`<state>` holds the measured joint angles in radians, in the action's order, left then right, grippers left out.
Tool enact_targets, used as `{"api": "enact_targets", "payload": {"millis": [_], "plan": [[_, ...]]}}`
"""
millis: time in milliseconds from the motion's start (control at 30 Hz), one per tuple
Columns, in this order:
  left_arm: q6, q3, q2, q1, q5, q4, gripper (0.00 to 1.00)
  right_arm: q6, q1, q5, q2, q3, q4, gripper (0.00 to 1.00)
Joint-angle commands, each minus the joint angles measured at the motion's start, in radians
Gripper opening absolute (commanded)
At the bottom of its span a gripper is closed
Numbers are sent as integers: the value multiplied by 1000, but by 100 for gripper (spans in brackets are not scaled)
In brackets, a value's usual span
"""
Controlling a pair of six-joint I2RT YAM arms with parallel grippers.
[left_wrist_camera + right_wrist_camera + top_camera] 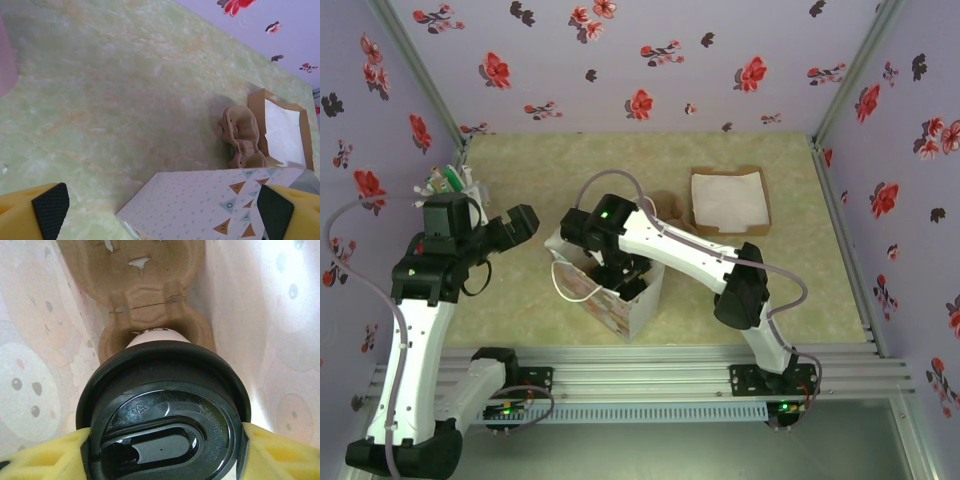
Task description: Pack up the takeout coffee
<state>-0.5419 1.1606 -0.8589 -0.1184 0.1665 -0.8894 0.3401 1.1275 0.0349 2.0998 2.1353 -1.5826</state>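
Our right gripper holds the takeout coffee by its top inside the paper bag, at a hole of the cup tray, our left gripper wide open; missing the hole could tip it.

You count one lidded coffee cup, one patterned paper bag, one pulp carrier inside the bag plus a second pulp carrier on the table beyond it, so two; one shallow cardboard box far right, one white sheet in it
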Motion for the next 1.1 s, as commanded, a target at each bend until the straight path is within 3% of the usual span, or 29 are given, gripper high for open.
{"api": "enact_targets", "payload": {"millis": [0,1067], "plan": [[13,-14,5,7,16,29,99,-9,-5,10,-35,-37,15,62],[8,-38,14,8,23,45,99,5,-5,17,-47,-72,49,62]]}}
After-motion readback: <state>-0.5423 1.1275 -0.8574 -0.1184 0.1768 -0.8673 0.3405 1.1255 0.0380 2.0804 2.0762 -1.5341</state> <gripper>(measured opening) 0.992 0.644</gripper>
